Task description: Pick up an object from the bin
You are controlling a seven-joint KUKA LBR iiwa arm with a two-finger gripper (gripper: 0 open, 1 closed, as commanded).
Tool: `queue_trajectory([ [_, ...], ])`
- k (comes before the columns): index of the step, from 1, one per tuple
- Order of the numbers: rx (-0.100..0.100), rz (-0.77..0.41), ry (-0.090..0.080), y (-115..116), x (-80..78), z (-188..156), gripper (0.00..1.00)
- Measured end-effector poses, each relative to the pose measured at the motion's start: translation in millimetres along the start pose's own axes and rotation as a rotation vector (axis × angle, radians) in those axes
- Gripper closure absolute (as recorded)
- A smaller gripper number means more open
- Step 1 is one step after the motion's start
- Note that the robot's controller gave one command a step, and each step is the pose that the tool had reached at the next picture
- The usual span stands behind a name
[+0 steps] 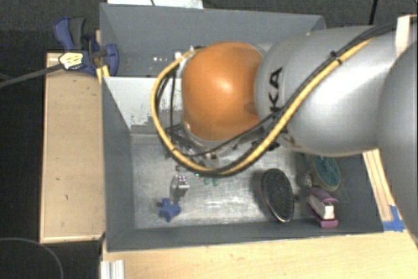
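Observation:
My gripper (178, 186) pokes out below the orange dome, low over the bin floor at the front left. Just in front of it and slightly left lies a small blue toy-like piece (168, 209), close to the gripper but apart from it. A few small green bits (209, 181) show under the dome's edge, to the gripper's right. I see nothing held in the gripper.
A black oval brush (277, 194) lies right of centre on the bin floor. Beside it at the front right is a purple and white block (324, 207), with a teal round thing (326, 170) behind that. The arm and its dome cover the bin's middle and back.

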State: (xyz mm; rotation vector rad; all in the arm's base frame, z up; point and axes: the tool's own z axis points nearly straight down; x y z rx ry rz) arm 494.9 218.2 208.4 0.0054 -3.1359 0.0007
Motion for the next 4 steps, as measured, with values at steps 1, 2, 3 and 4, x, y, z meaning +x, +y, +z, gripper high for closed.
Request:
queue_trajectory([
  [1,0.000,-0.550,-0.009,-36,1.1,138,0.00],
  [2,0.002,-0.718,-0.022,-3,9.2,136,0.00],
  [3,-0.002,-0.711,-0.012,-2,12.8,136,1.00],
  [4,0.002,-0.738,-0.017,-20,4.4,7,1.00],
])
